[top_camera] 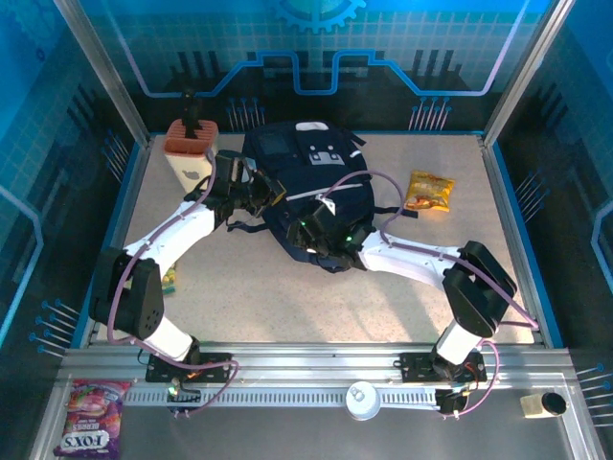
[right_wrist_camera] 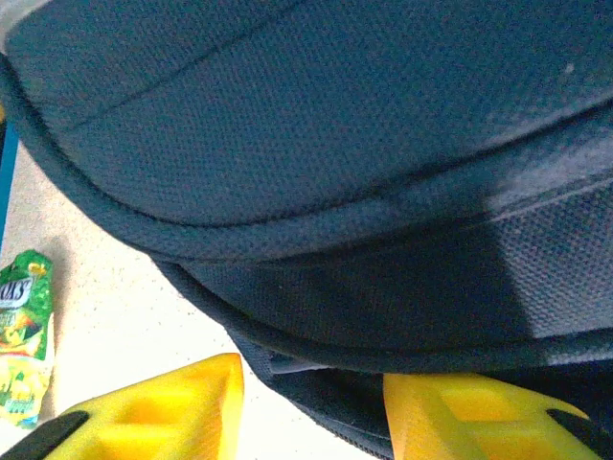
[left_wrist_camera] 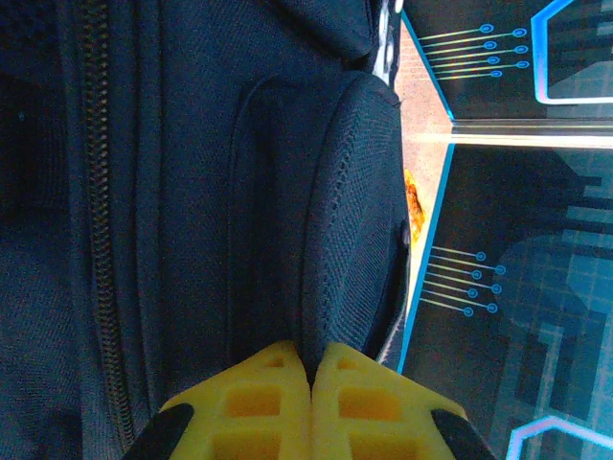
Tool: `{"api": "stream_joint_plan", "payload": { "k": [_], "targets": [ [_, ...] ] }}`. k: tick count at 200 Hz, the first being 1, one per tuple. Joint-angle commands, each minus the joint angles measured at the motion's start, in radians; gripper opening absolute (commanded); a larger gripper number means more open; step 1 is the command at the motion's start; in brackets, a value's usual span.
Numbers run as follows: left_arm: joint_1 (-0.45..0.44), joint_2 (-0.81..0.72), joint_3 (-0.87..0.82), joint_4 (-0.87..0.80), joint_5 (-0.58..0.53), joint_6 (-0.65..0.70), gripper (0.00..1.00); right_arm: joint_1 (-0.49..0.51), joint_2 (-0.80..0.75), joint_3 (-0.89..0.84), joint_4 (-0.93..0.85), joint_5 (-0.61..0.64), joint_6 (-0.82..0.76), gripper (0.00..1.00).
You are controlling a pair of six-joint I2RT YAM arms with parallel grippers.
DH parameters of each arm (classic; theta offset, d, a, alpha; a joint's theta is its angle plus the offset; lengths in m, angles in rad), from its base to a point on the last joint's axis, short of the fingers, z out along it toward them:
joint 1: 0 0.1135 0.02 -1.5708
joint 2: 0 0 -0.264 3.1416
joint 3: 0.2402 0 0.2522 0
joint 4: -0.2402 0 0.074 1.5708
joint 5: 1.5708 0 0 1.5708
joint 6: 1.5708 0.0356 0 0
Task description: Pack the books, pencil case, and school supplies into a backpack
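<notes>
The navy-blue backpack (top_camera: pixel 306 182) lies at the far middle of the desk (top_camera: pixel 287 297). The left pincer (left_wrist_camera: pixel 311 359) is closed, and its yellow fingers pinch a fold of the backpack fabric. The right pincer (right_wrist_camera: pixel 311 380) stands open at the backpack's near edge, with the piped rim between its fingers. A green snack packet (right_wrist_camera: pixel 24 335) lies on the desk beside it.

An orange snack packet (top_camera: pixel 428 191), green snack packet (right_wrist_camera: pixel 21 335) and beige holder (top_camera: pixel 189 149) lie apart.
</notes>
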Motion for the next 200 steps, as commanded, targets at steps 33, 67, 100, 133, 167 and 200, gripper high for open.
{"api": "stream_joint_plan", "payload": {
  "k": [33, 67, 100, 133, 167, 200],
  "targets": [
    [-0.014, -0.027, 0.027, 0.076, 0.072, -0.011, 0.00, 0.037, 0.021, 0.038, -0.072, 0.115, 0.091, 0.52],
    [-0.016, -0.031, 0.026, 0.079, 0.074, -0.013, 0.00, 0.035, 0.066, 0.078, -0.116, 0.124, 0.107, 0.49],
    [-0.017, -0.041, 0.020, 0.078, 0.074, -0.012, 0.00, 0.015, 0.093, 0.083, -0.079, 0.116, 0.083, 0.30],
    [-0.015, -0.047, 0.016, 0.059, 0.052, 0.006, 0.00, 0.013, 0.064, 0.077, -0.113, 0.147, 0.060, 0.14],
    [0.006, -0.047, 0.000, 0.041, 0.025, 0.029, 0.00, 0.003, -0.029, -0.033, -0.151, 0.194, -0.005, 0.08],
    [0.036, -0.058, -0.042, 0.023, 0.014, 0.062, 0.00, -0.033, -0.099, -0.128, -0.213, 0.259, -0.167, 0.08]
  ]
}}
